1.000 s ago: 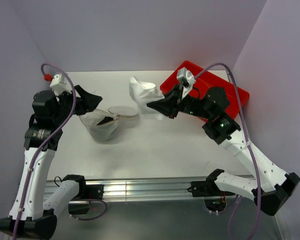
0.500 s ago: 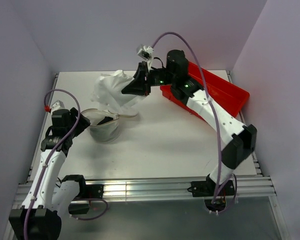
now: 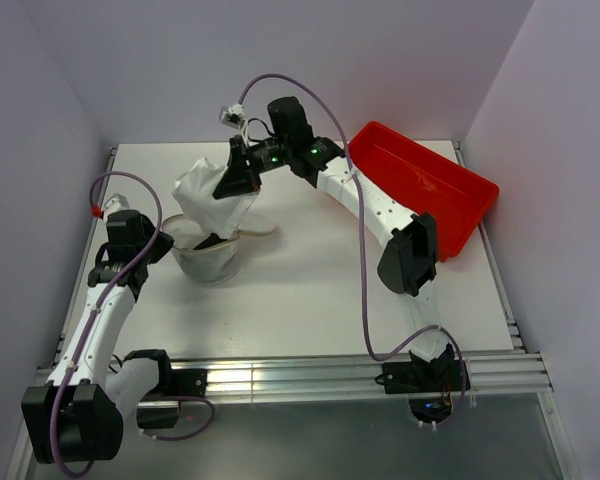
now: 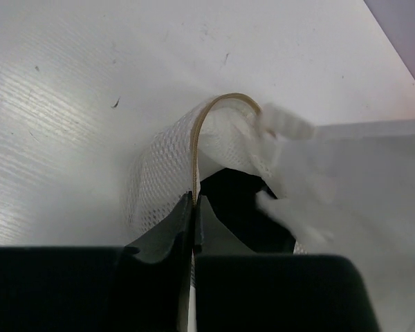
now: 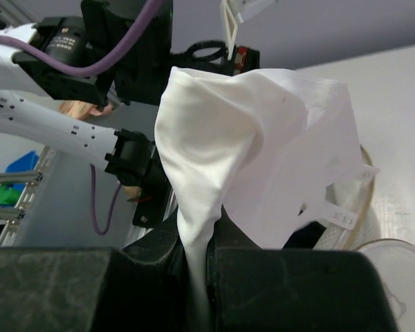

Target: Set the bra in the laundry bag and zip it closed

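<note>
The laundry bag (image 3: 206, 260) is a whitish mesh cylinder standing open on the white table, its round flap (image 3: 252, 226) lying to the right. My left gripper (image 3: 168, 243) is shut on the bag's tan-edged rim (image 4: 196, 145) at its left side. The bra (image 3: 208, 193), white and soft, hangs from my right gripper (image 3: 227, 187), which is shut on a bunched fold of it just above the bag's opening. In the right wrist view the bra (image 5: 252, 138) fills the middle, pinched at my right gripper (image 5: 197, 259). A dark shape (image 4: 242, 200) shows inside the bag.
A red plastic tray (image 3: 435, 195) sits tilted at the back right of the table (image 3: 310, 290). The right arm reaches across the table's back from right to left. Purple walls close in the back and sides.
My right arm has swung left from beside the red tray, carrying the bra over the bag. My left gripper has dropped to the bag's left side and shut on its rim.
</note>
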Motion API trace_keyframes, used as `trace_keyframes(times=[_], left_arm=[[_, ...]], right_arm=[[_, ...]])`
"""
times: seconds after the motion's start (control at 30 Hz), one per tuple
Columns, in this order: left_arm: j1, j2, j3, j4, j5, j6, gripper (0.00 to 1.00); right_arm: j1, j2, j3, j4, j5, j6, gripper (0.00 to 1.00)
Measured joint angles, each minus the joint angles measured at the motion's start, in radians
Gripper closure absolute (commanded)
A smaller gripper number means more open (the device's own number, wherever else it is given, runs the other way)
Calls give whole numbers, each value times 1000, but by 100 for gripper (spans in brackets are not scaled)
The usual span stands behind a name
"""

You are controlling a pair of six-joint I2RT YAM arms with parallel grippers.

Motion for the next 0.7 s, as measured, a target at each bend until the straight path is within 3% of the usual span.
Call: trace_keyframes(times=[0.07, 0.4, 0.7], left_arm=[[0, 1, -2, 13, 7, -3, 100], [1, 0, -8, 72, 80, -7, 100], [1, -16, -43, 206, 305, -18, 100]], right_arm=[[7, 16, 0, -12, -12, -3, 100], [28, 18, -67, -17, -47, -35, 100], [42, 28, -190, -20, 137, -86, 100]])
